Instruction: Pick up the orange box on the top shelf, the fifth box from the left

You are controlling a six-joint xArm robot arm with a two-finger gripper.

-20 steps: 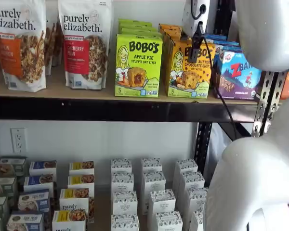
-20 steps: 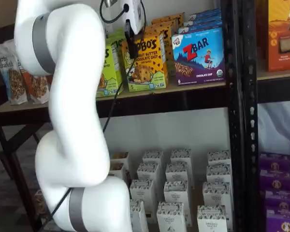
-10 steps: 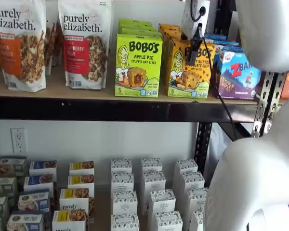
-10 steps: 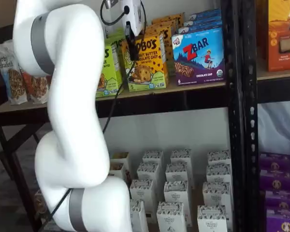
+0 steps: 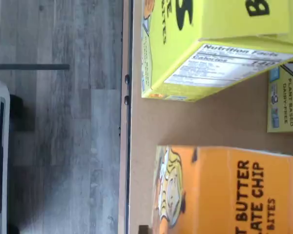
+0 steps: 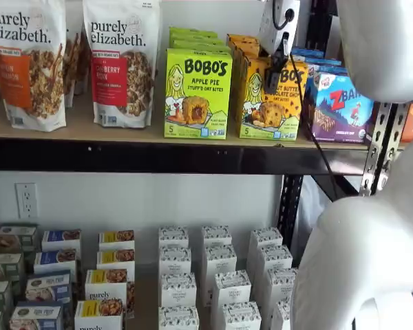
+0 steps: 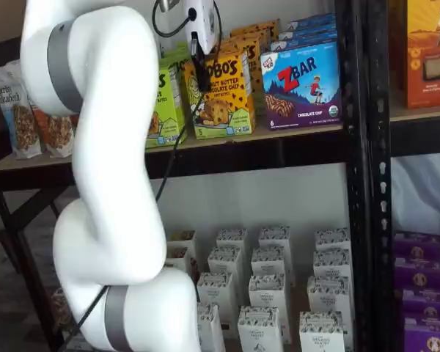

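The orange box (image 6: 261,103) stands on the top shelf (image 6: 89,130) between a lime-green Bobo's box (image 6: 197,93) and a blue ZBar box (image 6: 341,106). It shows in both shelf views (image 7: 224,99). In the wrist view its orange top and cartoon girl (image 5: 224,190) lie on the tan shelf board (image 5: 210,122). My gripper (image 6: 275,72) hangs in front of the orange box's upper front, white body above, black fingers down. In a shelf view it (image 7: 201,73) covers the box's left edge. No gap between the fingers shows. The fingers hold nothing that I can see.
More orange, green and blue boxes stand behind the front row. Two Purely Elizabeth bags (image 6: 120,62) stand at the shelf's left. Small white boxes (image 6: 217,275) fill the lower level. My white arm (image 7: 110,183) stands in front of the shelves. A black upright (image 7: 359,176) stands right of the ZBar box (image 7: 302,84).
The gripper has stayed in place in front of the orange box. The boxes have not moved.
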